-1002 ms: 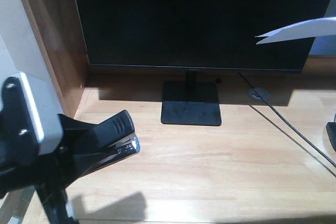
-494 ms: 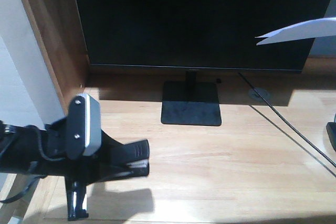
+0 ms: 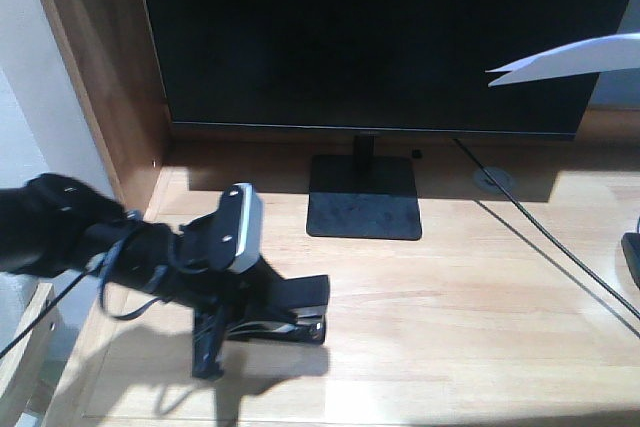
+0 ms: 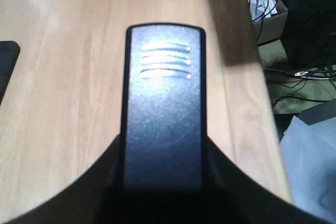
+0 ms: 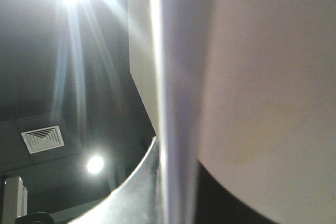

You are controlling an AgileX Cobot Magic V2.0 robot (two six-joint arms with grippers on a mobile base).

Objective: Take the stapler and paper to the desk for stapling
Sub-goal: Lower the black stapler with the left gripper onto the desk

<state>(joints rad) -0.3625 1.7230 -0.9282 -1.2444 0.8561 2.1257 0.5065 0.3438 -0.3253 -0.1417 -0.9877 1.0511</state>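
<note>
Your left hand (image 3: pixel 238 322) clamps stapler (image 3: pixel 303 309), now lower and further right than half second ago, still above worktop (image 3: pixel 460 297); paper (image 3: pixel 570 57) unmoved, aloft upper right. Right hand (image 5: pixel 178 198): shut on paper.

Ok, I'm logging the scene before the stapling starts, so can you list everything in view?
stapler: one, black, low at the desk's front left
paper: one, white, in the air at upper right
desk: one, light wood, under it all
monitor: one, black, at the back
stand: one, black, under the monitor
cable: one, black, across the desk's right side
cable hole: one, grey, right of the stand
side panel: one, brown wood, left
ceiling lights: two, white, overhead
vent: one, white, ceiling
left hand: one, black, shut on the stapler
right hand: one, dark, holding the paper
</note>
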